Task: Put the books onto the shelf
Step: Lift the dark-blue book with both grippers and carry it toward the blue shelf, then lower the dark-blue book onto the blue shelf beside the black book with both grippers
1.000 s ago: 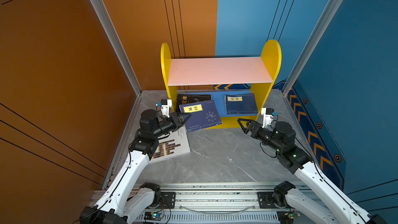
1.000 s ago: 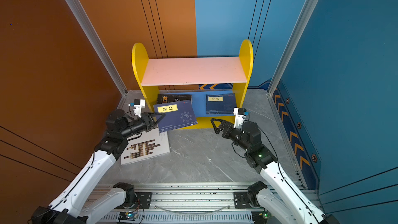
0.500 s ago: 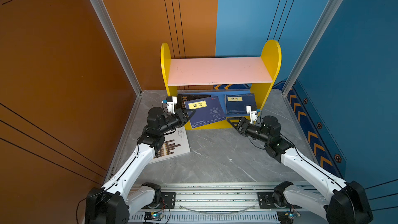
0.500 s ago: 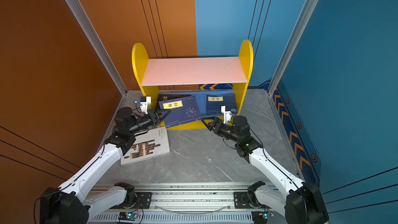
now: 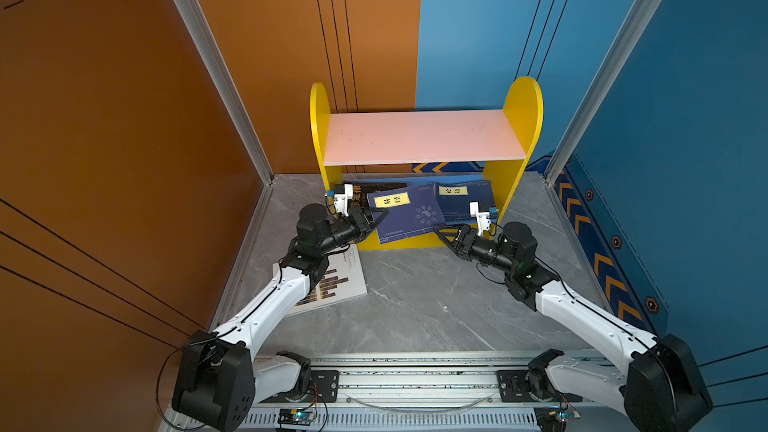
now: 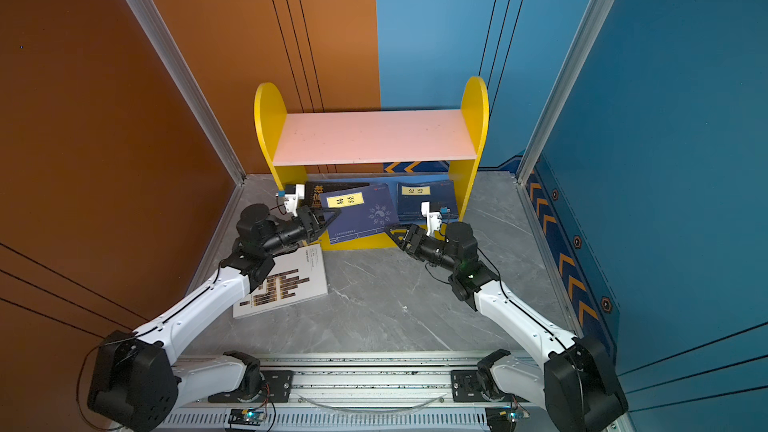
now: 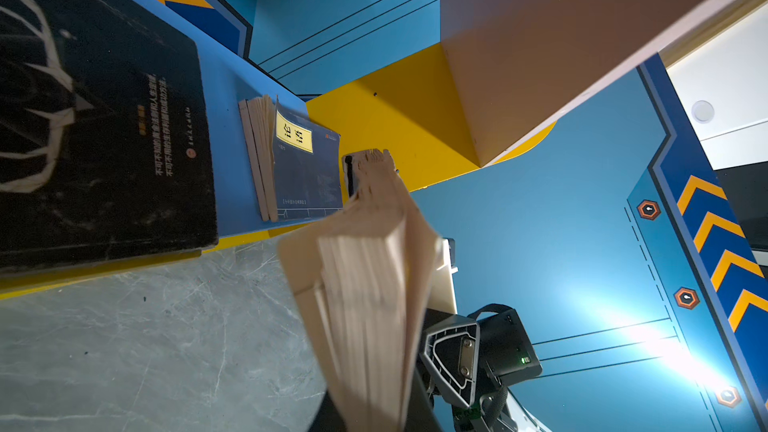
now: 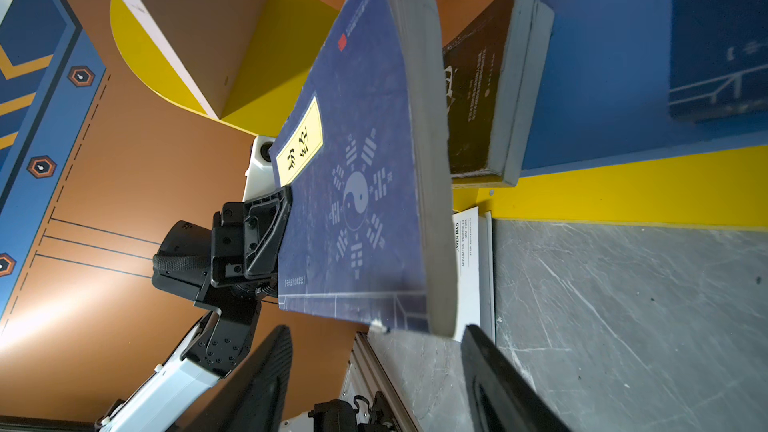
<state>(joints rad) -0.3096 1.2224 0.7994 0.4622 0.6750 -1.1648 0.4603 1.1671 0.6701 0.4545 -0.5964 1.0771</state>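
My left gripper [image 5: 380, 214] [image 6: 332, 214] is shut on the left edge of a navy book [image 5: 409, 214] [image 6: 361, 214] [image 8: 353, 160] with a yellow label. The book hangs tilted over the front of the shelf's blue lower board [image 5: 494, 201]. In the left wrist view its page edges [image 7: 365, 305] hide my jaws. My right gripper [image 5: 442, 234] [image 6: 395, 234] [image 8: 374, 351] is open, with the book's near right corner just ahead of its fingers and untouched. A black book [image 5: 374, 189] [image 7: 104, 118] and a second navy book [image 5: 463, 199] [image 7: 305, 168] lie on the lower board. A white book [image 5: 332, 284] [image 6: 286, 284] lies on the floor.
The shelf's pink upper board [image 5: 419, 137] sits low over the lower tier between yellow side panels [image 5: 521, 105]. An orange wall [image 5: 124, 160] stands close on the left and a blue wall [image 5: 685, 160] on the right. The grey marbled floor [image 5: 415, 305] runs to a rail [image 5: 415, 380].
My left gripper has carried the navy book forward over the lower board. My right arm has come in toward the book's right corner, and its jaws have narrowed.
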